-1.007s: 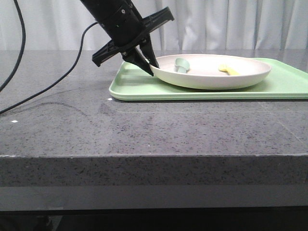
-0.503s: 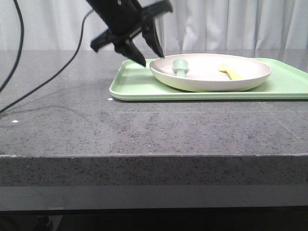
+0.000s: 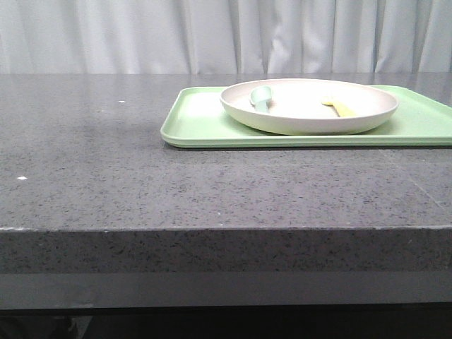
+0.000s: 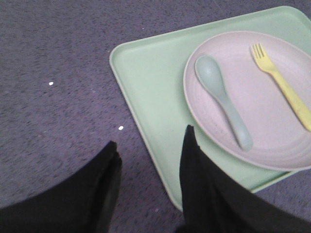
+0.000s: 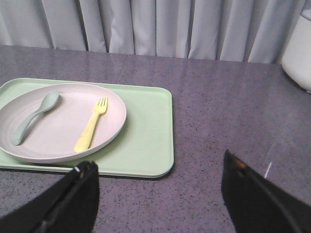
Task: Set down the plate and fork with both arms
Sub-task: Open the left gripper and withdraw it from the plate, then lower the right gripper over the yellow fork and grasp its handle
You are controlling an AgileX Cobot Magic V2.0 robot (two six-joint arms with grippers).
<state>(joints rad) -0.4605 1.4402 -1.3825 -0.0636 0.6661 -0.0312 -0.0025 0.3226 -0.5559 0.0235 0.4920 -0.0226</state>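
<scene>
Pale curtains (image 3: 212, 35) hang behind a dark speckled grey counter (image 3: 141, 183). On it lies a flat light green tray (image 3: 205, 123), and on the tray sits the plate (image 3: 311, 123) — round, shallow, off-white, near the tray's middle in the front view. Inside the plate lie two utensils, apart from each other: a pale teal spoon (image 4: 221, 99) and the small yellow fork (image 5: 91, 125). Neither arm shows in the front view. The left gripper (image 4: 148, 150) hovers above the counter and the tray's edge, its dark fingers (image 4: 194, 170) parted with nothing between them. The right gripper (image 5: 158, 189) is held above bare counter beside the tray — fingers (image 5: 73, 199) spread wide, empty.
</scene>
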